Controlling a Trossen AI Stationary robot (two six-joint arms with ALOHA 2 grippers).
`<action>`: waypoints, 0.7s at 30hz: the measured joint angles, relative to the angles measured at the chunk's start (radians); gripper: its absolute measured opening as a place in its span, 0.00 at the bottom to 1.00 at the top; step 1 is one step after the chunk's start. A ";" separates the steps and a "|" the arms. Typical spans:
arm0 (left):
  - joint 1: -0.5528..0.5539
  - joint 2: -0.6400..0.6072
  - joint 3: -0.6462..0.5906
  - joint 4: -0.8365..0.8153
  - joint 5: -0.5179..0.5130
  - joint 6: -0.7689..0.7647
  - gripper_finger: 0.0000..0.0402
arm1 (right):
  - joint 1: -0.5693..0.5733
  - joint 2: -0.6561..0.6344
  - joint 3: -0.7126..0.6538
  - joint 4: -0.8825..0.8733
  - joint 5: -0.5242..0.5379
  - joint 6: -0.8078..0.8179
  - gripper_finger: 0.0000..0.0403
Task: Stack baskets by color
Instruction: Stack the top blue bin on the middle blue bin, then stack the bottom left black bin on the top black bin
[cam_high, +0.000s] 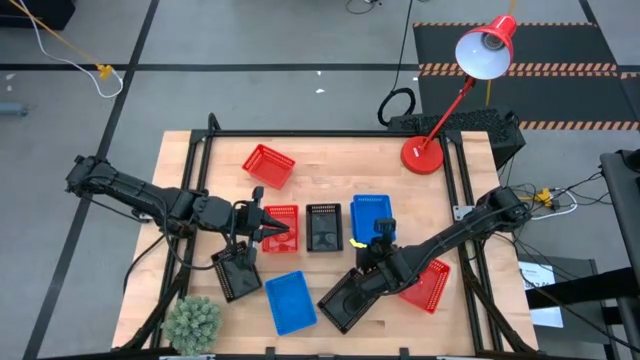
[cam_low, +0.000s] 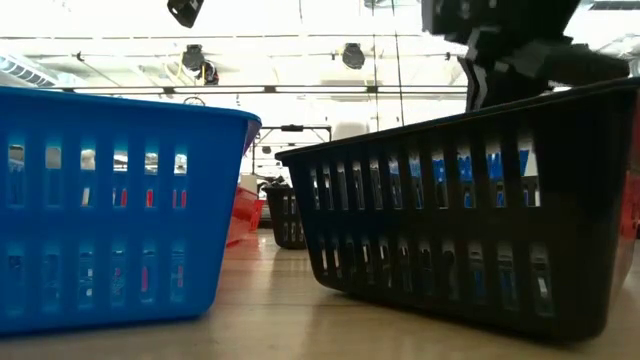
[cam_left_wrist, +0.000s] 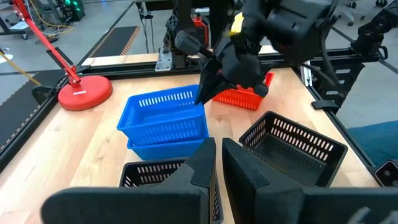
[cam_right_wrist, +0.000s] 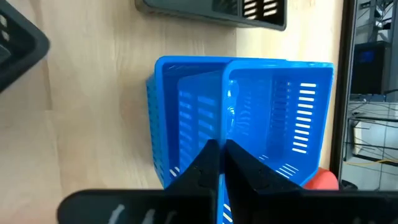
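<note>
1. Right gripper (cam_high: 380, 232) clenching the rim of the upper blue basket (cam_high: 371, 213), sitting skewed in a second blue basket (cam_right_wrist: 186, 118) at the table's (cam_high: 330, 160) middle right.
2. Left gripper (cam_high: 268, 228) hovering over the red basket (cam_high: 281, 228) at centre, fingers (cam_left_wrist: 205, 168) nearly pressed together, grasping nothing visible.
3. Black baskets lying at centre (cam_high: 324, 226), front left (cam_high: 237, 272) and front right (cam_high: 345, 298).
4. Third blue basket (cam_high: 291, 301) resting at the front; other red baskets lying at the back left (cam_high: 268, 165) and right (cam_high: 427, 285).
</note>
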 joint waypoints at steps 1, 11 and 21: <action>0.000 0.000 0.000 0.000 0.000 0.000 0.08 | -0.001 0.000 -0.008 0.013 0.000 0.001 0.01; 0.000 0.000 0.000 0.000 0.000 0.000 0.08 | -0.001 0.000 -0.028 0.071 0.000 0.001 0.13; 0.000 0.000 0.000 0.000 0.000 0.000 0.08 | -0.001 0.000 -0.028 0.101 -0.003 0.010 0.23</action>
